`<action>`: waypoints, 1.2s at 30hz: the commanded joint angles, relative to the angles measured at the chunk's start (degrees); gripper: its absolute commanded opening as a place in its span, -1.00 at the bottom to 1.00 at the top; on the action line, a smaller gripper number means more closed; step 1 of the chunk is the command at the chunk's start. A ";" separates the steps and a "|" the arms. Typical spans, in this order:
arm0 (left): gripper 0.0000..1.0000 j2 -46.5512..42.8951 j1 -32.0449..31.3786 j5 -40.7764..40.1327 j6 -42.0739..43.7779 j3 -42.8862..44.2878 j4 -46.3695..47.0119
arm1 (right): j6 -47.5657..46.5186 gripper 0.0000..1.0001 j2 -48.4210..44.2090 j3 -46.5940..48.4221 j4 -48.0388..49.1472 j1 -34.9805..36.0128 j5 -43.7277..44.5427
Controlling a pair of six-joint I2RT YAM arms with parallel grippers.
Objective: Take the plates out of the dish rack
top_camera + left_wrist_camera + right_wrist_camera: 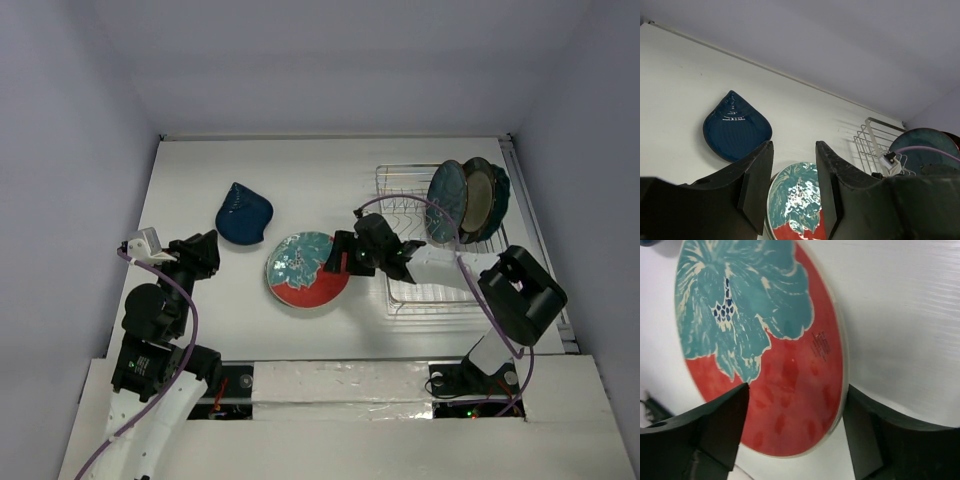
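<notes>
The round teal-and-red plate lies flat on the white table, left of the dish rack. My right gripper is open at the plate's right rim; in the right wrist view its fingers stand wide apart on either side of the plate's red edge without pinching it. The dark blue shell-shaped plate lies flat further left. Three round dark teal plates, the middle one olive-centred, stand upright in the rack. My left gripper is open and empty, near the shell plate.
The chrome wire rack fills the table's right side up to the right edge rail. The right arm's cable loops over the rack. Grey walls close in the table at the back and sides.
</notes>
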 commanded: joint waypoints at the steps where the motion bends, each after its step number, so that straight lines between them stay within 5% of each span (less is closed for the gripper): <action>1: -0.27 -0.28 -0.20 0.23 -0.05 0.40 1.69 | -3.34 0.57 -3.93 1.90 -3.93 0.83 7.25; 5: -0.27 -0.72 -0.20 0.23 0.03 0.49 1.78 | -5.45 0.75 -3.15 2.95 -8.08 1.36 10.43; 12: -0.27 -0.99 -0.20 0.23 -0.05 0.40 1.69 | -6.86 0.75 -10.04 4.71 -12.65 2.59 15.52; 15: -0.27 -0.90 -0.20 0.23 0.03 0.40 1.78 | -8.26 0.39 -17.09 6.11 -15.72 2.59 19.91; 17: -0.36 -0.99 -0.20 0.23 0.03 0.40 1.78 | -10.28 -0.25 -24.12 6.64 -18.36 2.59 24.73; 19: -0.70 -1.25 -0.20 0.23 0.03 0.31 1.86 | -11.25 -0.94 -27.82 7.96 -21.17 0.93 29.39; 20: -0.81 -1.34 -0.20 0.23 0.03 0.31 1.86 | -12.39 -1.00 -30.45 8.40 -23.88 -0.39 32.11; 22: -0.98 -1.78 -0.20 0.23 0.03 0.31 1.69 | -13.27 -1.00 -32.49 9.63 -28.01 -6.00 35.89; 27: -1.00 -2.22 -0.20 0.23 0.39 0.31 1.95 | -15.82 -1.00 -33.73 11.92 -34.97 -16.29 47.32; 30: -1.00 -2.22 -0.20 0.23 0.30 0.40 1.86 | -16.79 -0.41 -32.32 11.92 -34.72 -21.13 51.21; 31: -1.00 -2.22 -0.20 0.23 0.21 0.49 1.78 | -17.31 -0.04 -31.89 11.75 -33.93 -22.45 49.82; 33: -0.93 -2.31 -0.72 0.23 0.30 0.49 1.60 | -18.46 0.15 -31.01 11.04 -30.68 -25.53 45.16; 36: -0.75 -2.66 -0.72 0.23 0.47 0.66 1.51 | -19.51 0.17 -27.24 11.74 -28.22 -26.85 44.09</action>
